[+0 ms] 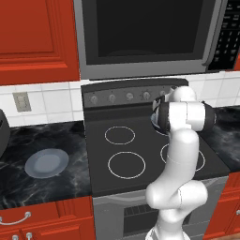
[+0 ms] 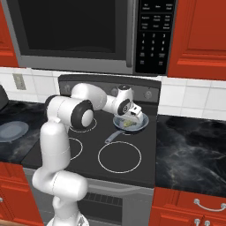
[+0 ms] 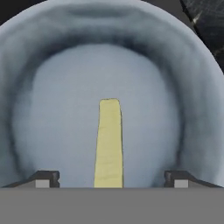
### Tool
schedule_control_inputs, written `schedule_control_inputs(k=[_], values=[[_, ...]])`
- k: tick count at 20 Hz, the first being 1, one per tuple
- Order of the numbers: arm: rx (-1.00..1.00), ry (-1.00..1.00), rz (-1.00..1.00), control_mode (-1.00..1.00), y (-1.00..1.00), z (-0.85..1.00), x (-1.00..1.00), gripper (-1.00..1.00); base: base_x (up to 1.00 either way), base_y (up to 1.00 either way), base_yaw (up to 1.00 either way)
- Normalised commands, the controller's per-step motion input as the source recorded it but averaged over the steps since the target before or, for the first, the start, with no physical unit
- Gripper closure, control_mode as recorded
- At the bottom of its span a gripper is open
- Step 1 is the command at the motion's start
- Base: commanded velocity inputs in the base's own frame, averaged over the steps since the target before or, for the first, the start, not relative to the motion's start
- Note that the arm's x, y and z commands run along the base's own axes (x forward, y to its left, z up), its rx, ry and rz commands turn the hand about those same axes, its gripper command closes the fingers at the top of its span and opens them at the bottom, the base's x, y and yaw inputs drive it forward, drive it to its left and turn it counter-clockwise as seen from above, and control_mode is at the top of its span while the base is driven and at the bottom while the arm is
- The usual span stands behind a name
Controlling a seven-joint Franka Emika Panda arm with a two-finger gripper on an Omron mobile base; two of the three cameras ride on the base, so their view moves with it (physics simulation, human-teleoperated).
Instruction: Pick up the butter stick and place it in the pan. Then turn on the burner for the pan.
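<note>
Jaws apart, butter stick inside pan

The black stove sits in the middle of the run of red cabinets, its glass top marked with white burner rings. Along its raised back panel runs a row of round grey knobs. Directly above the stove hangs a dark microwave with a keypad at its right side. Left of the stove, on the black marbled counter, lies a flat grey-blue plate. Behind the plate, on the white tiled wall, is a beige outlet. Right of the stove, more marbled counter tops a red drawer with a silver handle.
</note>
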Motion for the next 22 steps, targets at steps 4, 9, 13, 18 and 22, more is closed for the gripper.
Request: schedule_control_inputs(k=[4,9,13,18,22], values=[[0.0,0.0,0.0,-1.0,0.0,0.0,0.0,-1.0,0.0,0.0,0.0],[0.0,-0.13,0.0,-1.0,0.0,0.0,-0.01,-1.0,0.0,0.0,0.0],[0.0,-0.28,0.0,-1.0,0.0,0.03,0.0,-1.0,0.0,0.0,0.0],[0.0,-0.26,0.0,-1.0,0.0,0.01,0.0,-1.0,0.0,0.0,0.0],[0.0,-0.23,0.0,-1.0,0.0,0.14,-0.03,-1.0,0.0,0.0,0.0]])
